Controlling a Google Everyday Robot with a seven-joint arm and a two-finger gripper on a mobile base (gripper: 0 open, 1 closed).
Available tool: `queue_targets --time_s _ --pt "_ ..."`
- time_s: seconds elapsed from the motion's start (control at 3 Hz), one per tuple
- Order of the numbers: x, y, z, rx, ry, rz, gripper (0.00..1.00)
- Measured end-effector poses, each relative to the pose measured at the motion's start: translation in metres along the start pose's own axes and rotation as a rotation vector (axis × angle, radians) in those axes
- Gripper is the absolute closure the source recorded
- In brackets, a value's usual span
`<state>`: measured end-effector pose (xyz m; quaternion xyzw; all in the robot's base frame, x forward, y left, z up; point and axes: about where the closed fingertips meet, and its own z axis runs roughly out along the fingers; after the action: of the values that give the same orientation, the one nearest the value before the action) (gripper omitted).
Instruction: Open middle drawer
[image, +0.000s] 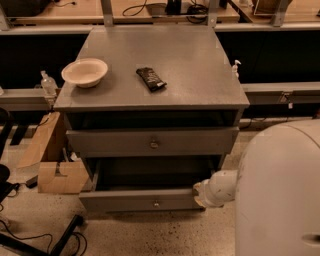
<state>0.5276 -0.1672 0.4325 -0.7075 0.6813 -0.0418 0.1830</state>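
The grey cabinet (155, 65) shows two drawer fronts, each with a small round knob. The upper, taller front (115, 143) is partly open. Below it the middle drawer (120, 201) stands pulled out, with its dark inside showing above the front and its knob (156, 204) at centre. The lowest drawer is hidden under it. My gripper (199, 195) is at the end of the white arm (220, 187), against the right end of the middle drawer's front.
A cream bowl (84, 72) and a dark snack bar (151, 79) lie on the cabinet top. Cardboard boxes (55, 172) stand on the floor to the left. Black cables and a chair base (60, 240) are at the lower left. My white body (280, 195) fills the lower right.
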Motion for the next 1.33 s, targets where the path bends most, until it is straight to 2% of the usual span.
queue_targets --time_s 0.33,0.67,1.0,1.33 --pt "0.0 0.0 0.0 0.0 0.0 0.0 1.0" --pt "0.0 0.0 0.0 0.0 0.0 0.0 1.0" --pt "0.003 0.026 -0.009 -0.05 -0.012 0.011 1.0" --pt "0.003 0.025 -0.008 -0.05 -0.012 0.011 1.0"
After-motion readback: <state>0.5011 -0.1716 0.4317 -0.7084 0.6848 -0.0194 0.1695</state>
